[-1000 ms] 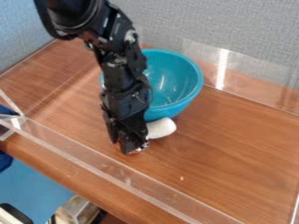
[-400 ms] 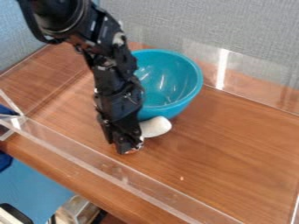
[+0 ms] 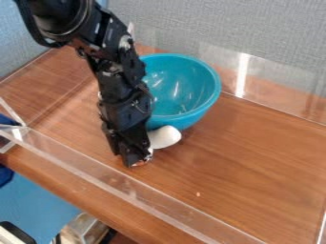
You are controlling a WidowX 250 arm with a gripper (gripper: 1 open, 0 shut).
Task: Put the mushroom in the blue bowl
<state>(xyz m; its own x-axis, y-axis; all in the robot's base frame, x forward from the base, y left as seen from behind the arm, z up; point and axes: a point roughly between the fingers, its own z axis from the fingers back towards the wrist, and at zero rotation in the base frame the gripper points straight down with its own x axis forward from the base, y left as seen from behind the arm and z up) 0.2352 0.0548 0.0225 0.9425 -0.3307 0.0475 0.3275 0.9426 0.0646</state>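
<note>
Reaching straight down, the black tool (image 3: 136, 155) sits low on the wooden table (image 3: 242, 162), its jaws clenched; whether they pinch anything is hard to make out. The mushroom (image 3: 165, 138) shows only as a white lump just beside the tool, touching the foot of the blue bowl (image 3: 182, 91); its cap is hidden. No writing is readable. Clear acrylic walls (image 3: 76, 157) edge the table.

The blue bowl (image 3: 185, 88) crowds the tool (image 3: 133, 155) behind; bare table (image 3: 242, 167) lies open rightward
</note>
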